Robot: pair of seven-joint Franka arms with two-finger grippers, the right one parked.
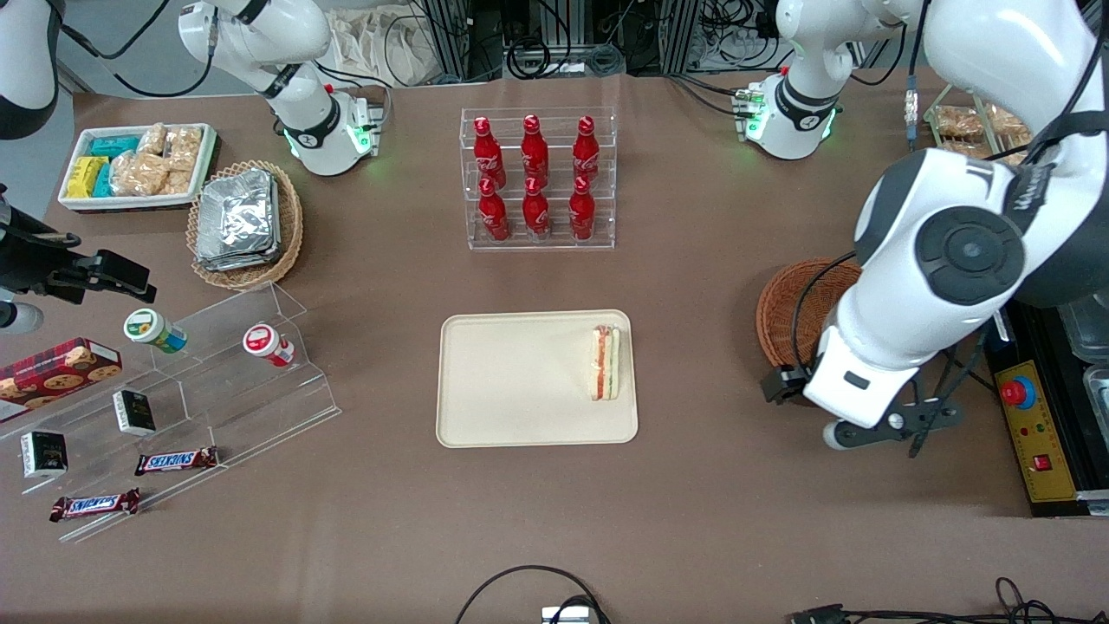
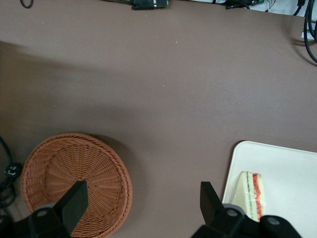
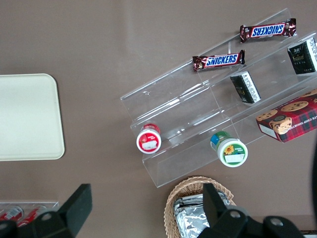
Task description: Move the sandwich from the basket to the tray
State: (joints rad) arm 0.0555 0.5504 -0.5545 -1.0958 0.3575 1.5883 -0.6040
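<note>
The sandwich (image 1: 606,362) lies on the cream tray (image 1: 520,381), at the tray's edge toward the working arm's end of the table. It also shows in the left wrist view (image 2: 252,196) on the tray (image 2: 287,168). The reddish-brown basket (image 1: 788,312) is empty and partly covered by my arm; it shows mostly in the left wrist view (image 2: 74,183). My left gripper (image 2: 142,191) is open and empty, raised above bare table between basket and tray. One finger (image 2: 77,196) overlaps the basket's rim, the other finger (image 2: 208,196) is beside the tray's edge.
A clear rack of red bottles (image 1: 537,178) stands farther from the camera than the tray. A clear step display (image 1: 217,373) with snacks, a tan basket of foil packets (image 1: 245,221) and a white bin (image 1: 139,165) lie toward the parked arm's end. A control box (image 1: 1035,425) sits beside my arm.
</note>
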